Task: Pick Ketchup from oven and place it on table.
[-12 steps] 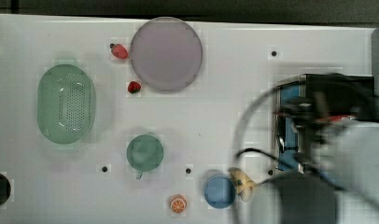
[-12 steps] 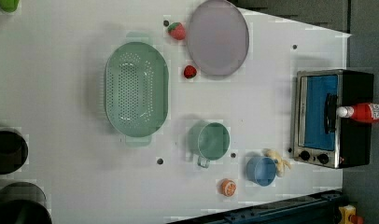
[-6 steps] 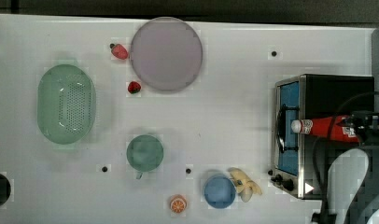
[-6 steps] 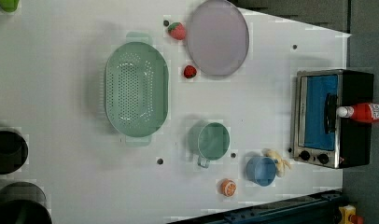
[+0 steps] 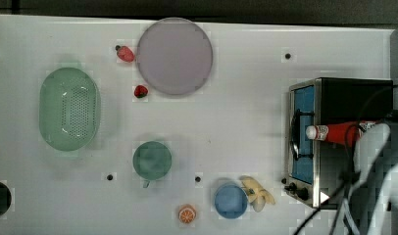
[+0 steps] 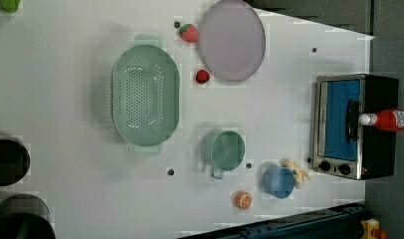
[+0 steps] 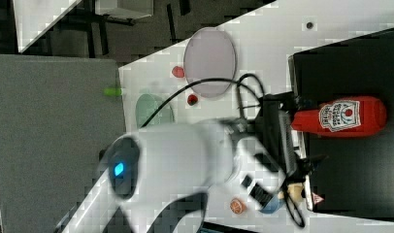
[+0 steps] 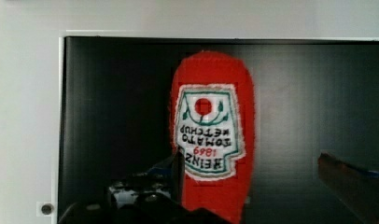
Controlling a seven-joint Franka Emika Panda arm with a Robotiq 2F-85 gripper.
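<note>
The ketchup (image 5: 334, 132) is a red bottle lying on the black top of the oven (image 5: 356, 98), its white cap reaching over the blue door (image 6: 339, 124). In the wrist view the ketchup (image 8: 211, 140) shows its label, with its neck end toward my fingers. My gripper (image 8: 257, 186) is open; one finger (image 8: 177, 170) is close beside the bottle and the other finger (image 8: 351, 177) stands well apart. In the right view my gripper (image 7: 302, 133) is at the ketchup (image 7: 340, 116), on its cap side. The oven stands on the white table (image 5: 236, 122).
On the table are a lilac plate (image 5: 175, 55), a green colander (image 5: 69, 108), a green cup (image 5: 152, 160), a blue cup (image 5: 230, 199), a banana (image 5: 258, 192), an orange (image 5: 187, 213) and two strawberries (image 5: 126, 53). Black cables (image 7: 234, 87) loop off my arm above the oven.
My arm swept off the oven's front toward the top view's right edge and now sits behind the bottle. The ketchup has stayed where it was on the oven.
</note>
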